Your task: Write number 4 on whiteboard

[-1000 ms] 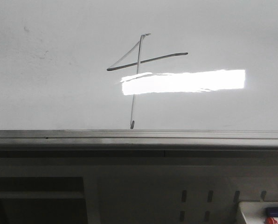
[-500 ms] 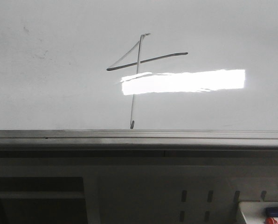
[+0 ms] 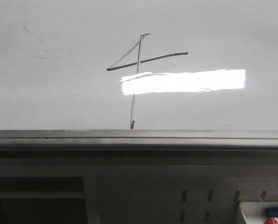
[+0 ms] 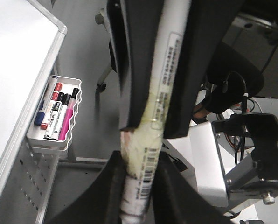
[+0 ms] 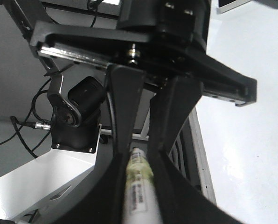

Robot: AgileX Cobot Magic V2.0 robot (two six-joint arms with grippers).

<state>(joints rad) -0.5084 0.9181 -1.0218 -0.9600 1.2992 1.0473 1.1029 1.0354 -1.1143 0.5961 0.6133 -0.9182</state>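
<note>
The number 4 (image 3: 138, 70) stands drawn on the whiteboard (image 3: 45, 93), its stem ending just above the grey rail (image 3: 139, 136). The left gripper (image 4: 138, 186) clamps a white marker (image 4: 164, 88), and the right gripper (image 5: 138, 154) clamps the same marker (image 5: 138, 186).

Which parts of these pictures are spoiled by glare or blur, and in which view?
Front view: a bright rectangular glare on the whiteboard washes out part of the stem of the number 4. Left wrist view: the marker in the left claw is close and soft. Right wrist view: the marker in the right claw is blurred, and the board is overexposed.
</note>
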